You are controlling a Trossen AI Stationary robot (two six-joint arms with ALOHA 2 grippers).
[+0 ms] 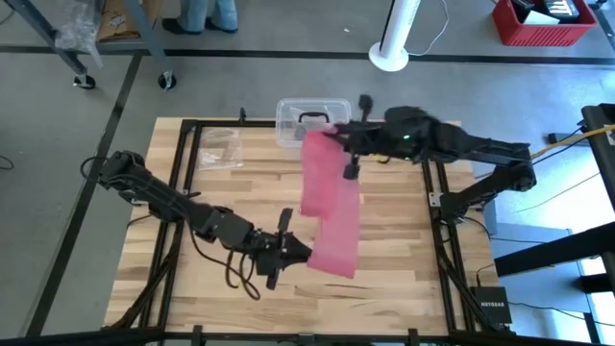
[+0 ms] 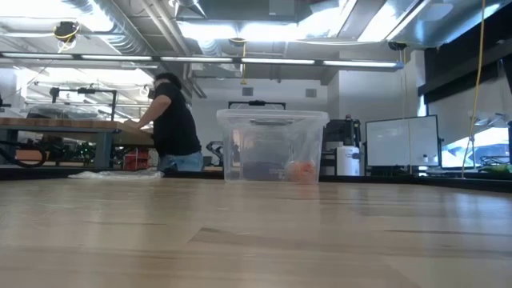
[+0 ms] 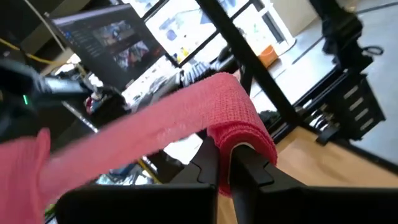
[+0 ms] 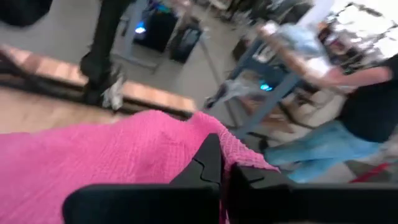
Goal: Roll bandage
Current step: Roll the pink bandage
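The pink-red bandage (image 1: 330, 207) is a long strip stretched in the air between my two grippers, running from near the clear box toward the table's near side. My left gripper (image 1: 291, 246) is shut on its near end (image 3: 239, 124). My right gripper (image 1: 348, 159) is shut on its far end (image 4: 124, 155). Neither the bandage nor the grippers show in the low view, so the strip is above the tabletop. My left gripper pinches the bandage's near end (image 3: 245, 140) between its two shut fingers, coming level from the table's left. The cloth wraps over the fingertips in more than one layer. The strip runs off toward my right gripper, clear of the table. My right gripper pinches the bandage's far end at its edge (image 4: 233, 149) between its two shut fingers, coming from the table's right. The cloth spreads away from the fingers in a wide flat band. It is clear of the table.
A clear plastic box with a black handle (image 1: 309, 120) stands at the table's far edge, and it also shows in the low view (image 2: 272, 148). A small clear bag (image 1: 219, 146) lies at the far left. A person (image 2: 172, 120) stands beyond the table.
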